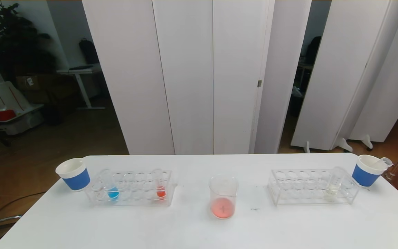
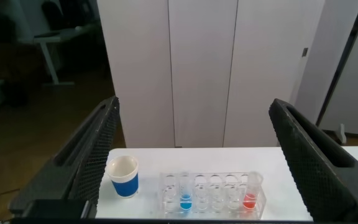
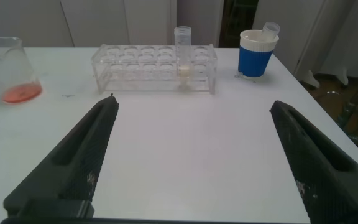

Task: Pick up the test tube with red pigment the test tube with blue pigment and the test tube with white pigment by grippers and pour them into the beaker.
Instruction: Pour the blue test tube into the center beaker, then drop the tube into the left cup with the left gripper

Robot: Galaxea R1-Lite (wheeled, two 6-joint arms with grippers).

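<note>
We see the beaker [image 1: 223, 196] standing mid-table [image 1: 192, 228] with red liquid at its bottom, the test tube with blue pigment [image 1: 111, 188] and the test tube with red pigment [image 1: 160, 187] upright in the left rack [image 1: 131, 188], and the test tube with white pigment [image 1: 334, 183] upright in the right rack [image 1: 311, 186]. Our left gripper [image 2: 191, 180] and right gripper [image 3: 191, 168] both hang released, grasping nothing, back from the racks.
</note>
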